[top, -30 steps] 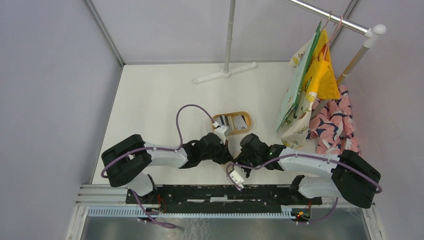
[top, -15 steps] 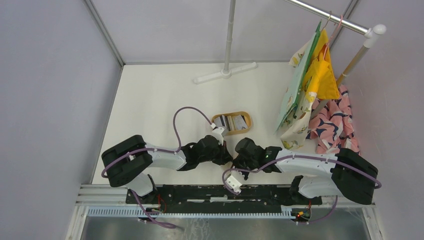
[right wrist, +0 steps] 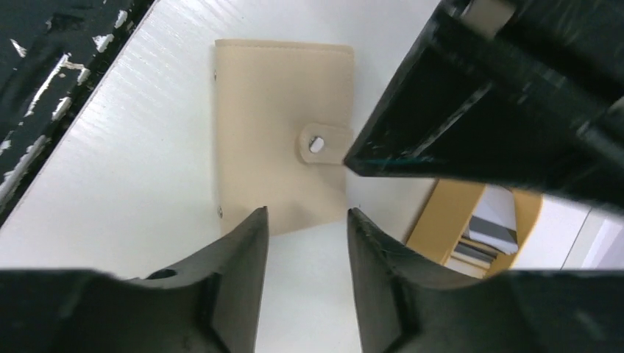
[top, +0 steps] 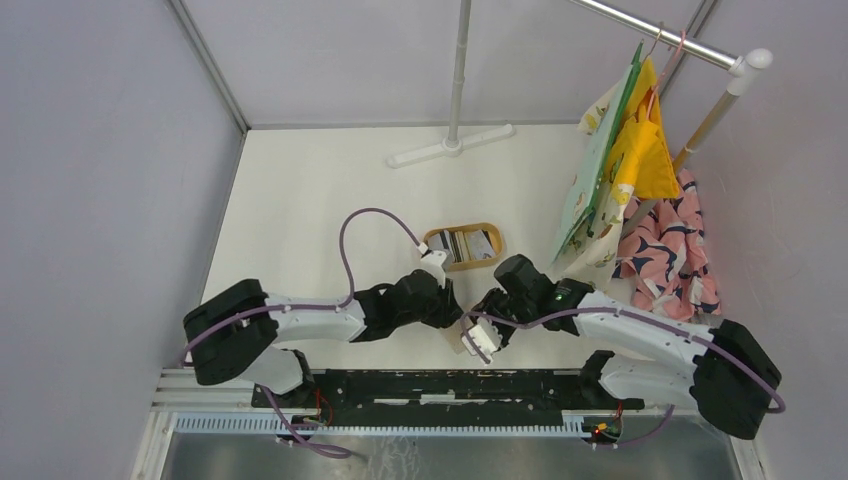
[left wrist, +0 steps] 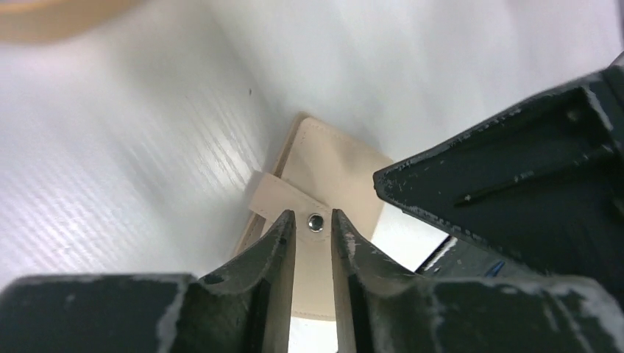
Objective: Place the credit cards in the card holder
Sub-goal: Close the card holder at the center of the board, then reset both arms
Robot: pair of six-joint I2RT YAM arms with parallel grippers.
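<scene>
Beige card holder (right wrist: 283,132), half-hidden from above, under left gripper (left wrist: 313,222) and right gripper (right wrist: 305,220), both part-open, empty.

The left pincer (left wrist: 313,216) hangs just above the card holder (left wrist: 331,165), its two dark fingers (left wrist: 276,243) a narrow gap apart and gripping nothing. The metal snap button (left wrist: 315,221) shows right between the fingertips, on a beige strap (left wrist: 279,195) that crosses the closed holder. The holder lies flat on the white table (left wrist: 147,147). A black part of the right arm (left wrist: 515,184) looms over one side of the holder. A blurred tan rim (left wrist: 59,15) sits well apart at the view's edge.
</scene>
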